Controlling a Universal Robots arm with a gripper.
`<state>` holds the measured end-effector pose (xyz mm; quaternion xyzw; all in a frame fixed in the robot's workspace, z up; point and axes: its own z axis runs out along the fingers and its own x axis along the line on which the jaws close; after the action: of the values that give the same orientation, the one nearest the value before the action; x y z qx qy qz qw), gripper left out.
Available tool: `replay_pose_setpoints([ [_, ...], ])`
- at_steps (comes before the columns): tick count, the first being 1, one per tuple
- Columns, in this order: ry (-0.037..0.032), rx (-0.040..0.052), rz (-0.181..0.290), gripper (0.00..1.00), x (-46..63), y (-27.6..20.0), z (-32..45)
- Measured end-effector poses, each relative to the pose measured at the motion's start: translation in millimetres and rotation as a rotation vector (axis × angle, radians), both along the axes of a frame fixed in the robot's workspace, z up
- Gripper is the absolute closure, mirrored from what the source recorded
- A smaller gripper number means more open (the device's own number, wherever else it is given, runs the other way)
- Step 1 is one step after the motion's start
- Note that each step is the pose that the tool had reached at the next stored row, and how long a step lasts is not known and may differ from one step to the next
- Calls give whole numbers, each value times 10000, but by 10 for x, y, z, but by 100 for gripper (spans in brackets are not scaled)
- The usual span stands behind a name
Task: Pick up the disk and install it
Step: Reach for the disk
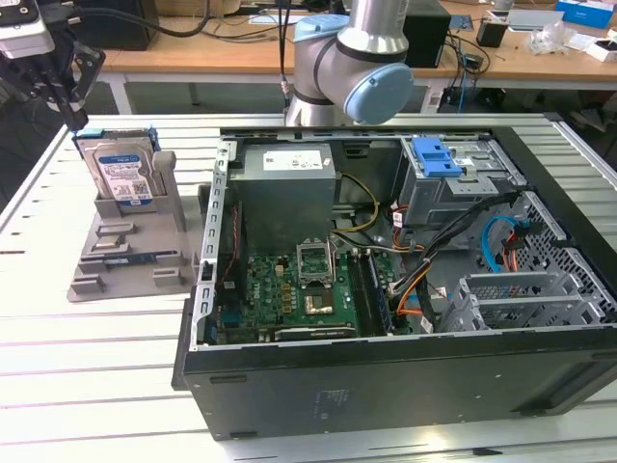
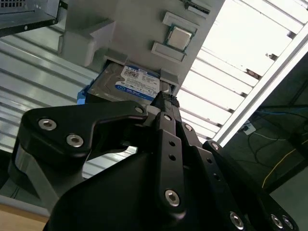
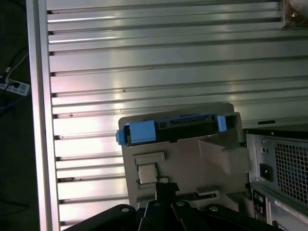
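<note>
A slatted metal table (image 1: 87,386) carries an open computer case (image 1: 386,386) and, at the exterior view's left of it, a grey plastic stand (image 1: 125,256). The disk (image 1: 120,170) stands upright on edge in a slot of this stand, its white-and-blue label facing the camera and its bright blue bracket showing along the top edge (in the first wrist view the bracket appears as a blue strip across the stand). The black pincer (image 1: 60,92) hangs near the disk, up and towards the exterior view's left of it, apart from it and holding nothing; whether it is open or closed cannot be told. In the second wrist view a small square processor chip (image 2: 179,37) lies on the stand beyond the disk. Inside the case sits a grey metal cage with a blue latch (image 1: 439,159)
</note>
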<state>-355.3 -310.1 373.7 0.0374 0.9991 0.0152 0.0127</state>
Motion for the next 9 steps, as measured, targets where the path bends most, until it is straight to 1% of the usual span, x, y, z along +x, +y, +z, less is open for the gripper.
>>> replay_pose_setpoints([
  [1, -1, -1, 1, 90, -23, 30, -7],
  [2, -3, 0, 0, 90, -35, 49, -11],
  [9, -2, 0, 1, 90, -35, 53, -12],
])
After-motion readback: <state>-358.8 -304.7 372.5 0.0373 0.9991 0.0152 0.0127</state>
